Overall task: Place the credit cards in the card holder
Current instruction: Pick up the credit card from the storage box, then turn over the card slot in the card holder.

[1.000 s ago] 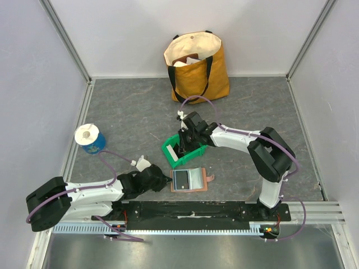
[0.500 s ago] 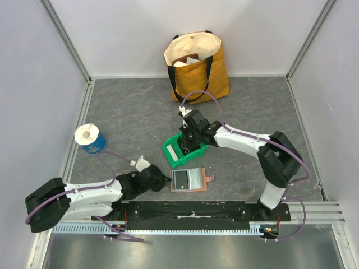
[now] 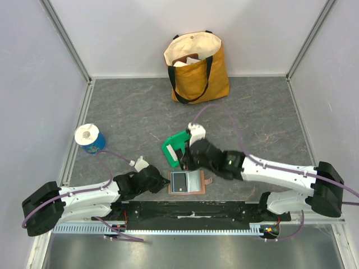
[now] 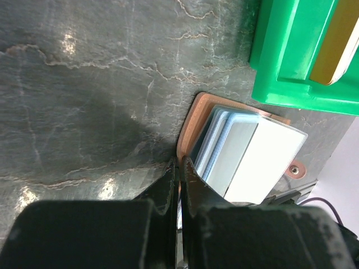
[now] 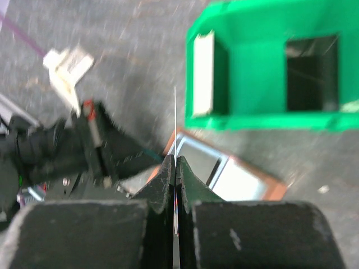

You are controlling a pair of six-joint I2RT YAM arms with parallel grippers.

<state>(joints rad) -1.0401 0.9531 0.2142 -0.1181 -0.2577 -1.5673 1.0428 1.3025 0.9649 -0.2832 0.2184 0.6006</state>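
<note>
Card holder point(image 3: 188, 182) flat; long axis left-right

The blurred card point(image 5: 175, 120) shows only its thin edge.

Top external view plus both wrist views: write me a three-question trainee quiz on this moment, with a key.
1. True or false: the terracotta-brown folding wallet lies closed.
2. The right gripper pinches: A a thin flat card seen edge-on; B the wallet; C nothing.
3. Fill in: from above, the left gripper meets the wallet's ___ edge.
Key: 1 false, it lies open; 2 A; 3 left.
</note>
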